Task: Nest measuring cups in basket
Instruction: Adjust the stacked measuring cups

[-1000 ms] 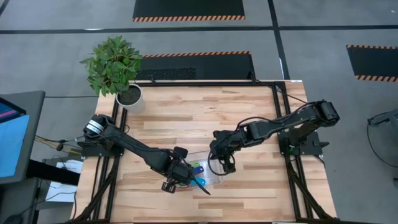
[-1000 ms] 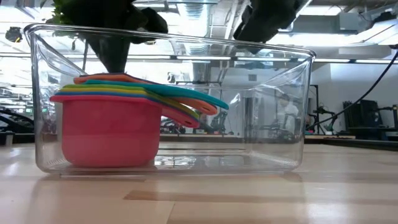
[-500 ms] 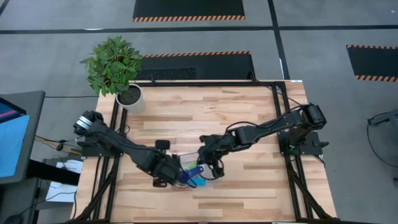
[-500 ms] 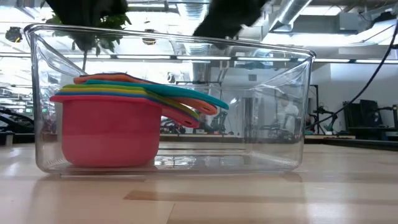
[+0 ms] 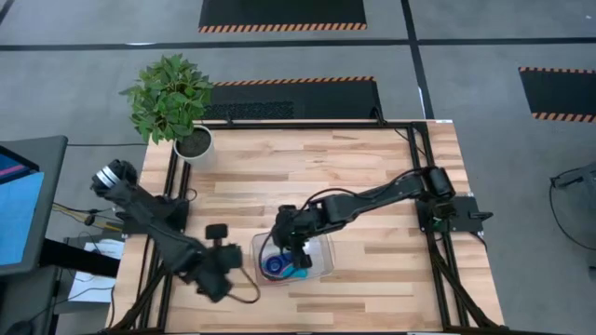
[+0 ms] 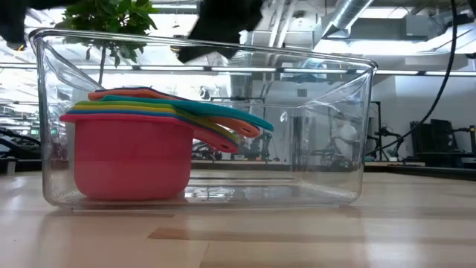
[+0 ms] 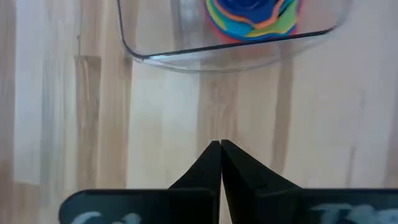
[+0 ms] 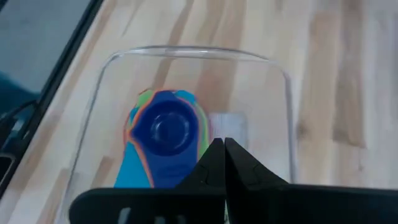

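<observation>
Clear basket point(image 5: 321, 256) held nested measuring cups point(image 8: 163, 138). Right gripper point(image 8: 222, 147) clenched empty above basket; left gripper point(image 7: 220, 147) pinched shut, beside it. Advice: retreat straight up, avoid rim.

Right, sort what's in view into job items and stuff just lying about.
Job items:
- measuring cups, nested in one stack
- basket holding the stack
- right gripper, shut, above the basket
- left gripper, shut, beside the basket

Lying about:
- potted plant at the table's far corner
</observation>
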Robot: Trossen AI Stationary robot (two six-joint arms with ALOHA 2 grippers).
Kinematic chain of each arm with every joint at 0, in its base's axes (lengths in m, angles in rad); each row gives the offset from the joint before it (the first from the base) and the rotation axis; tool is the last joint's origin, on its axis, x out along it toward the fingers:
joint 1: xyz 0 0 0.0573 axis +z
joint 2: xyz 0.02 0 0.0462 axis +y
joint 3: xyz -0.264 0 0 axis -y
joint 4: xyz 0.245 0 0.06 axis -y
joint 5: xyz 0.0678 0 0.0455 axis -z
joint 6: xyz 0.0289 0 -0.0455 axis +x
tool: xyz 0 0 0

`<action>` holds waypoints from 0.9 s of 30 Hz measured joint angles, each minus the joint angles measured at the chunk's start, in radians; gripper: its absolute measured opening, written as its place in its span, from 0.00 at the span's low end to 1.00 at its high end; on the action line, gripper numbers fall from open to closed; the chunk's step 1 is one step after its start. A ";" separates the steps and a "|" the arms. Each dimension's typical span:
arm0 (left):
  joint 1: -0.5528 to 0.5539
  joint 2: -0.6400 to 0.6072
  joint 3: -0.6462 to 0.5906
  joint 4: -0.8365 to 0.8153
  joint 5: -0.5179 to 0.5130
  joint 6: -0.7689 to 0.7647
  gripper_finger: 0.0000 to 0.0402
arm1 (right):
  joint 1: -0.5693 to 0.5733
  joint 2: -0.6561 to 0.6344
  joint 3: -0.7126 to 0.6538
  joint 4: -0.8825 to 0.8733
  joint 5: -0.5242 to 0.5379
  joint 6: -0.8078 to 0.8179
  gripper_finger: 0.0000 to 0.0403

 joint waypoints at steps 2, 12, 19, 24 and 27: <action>-0.055 -0.047 -0.040 0.027 -0.049 -0.064 0.00 | 0.000 -0.002 0.001 0.002 0.024 0.024 0.02; -0.102 -0.099 -0.219 0.389 -0.212 -0.081 0.00 | 0.010 0.000 -0.037 0.021 0.044 0.104 0.02; -0.034 -0.098 -0.248 0.475 -0.279 0.048 0.00 | 0.005 0.000 -0.037 0.015 0.080 0.124 0.02; 0.033 -0.098 -0.284 0.656 -0.274 0.207 0.00 | 0.002 0.000 -0.037 0.013 0.102 0.124 0.02; 0.062 -0.098 -0.305 0.674 -0.250 0.228 0.00 | 0.000 0.000 -0.037 0.008 0.106 0.124 0.02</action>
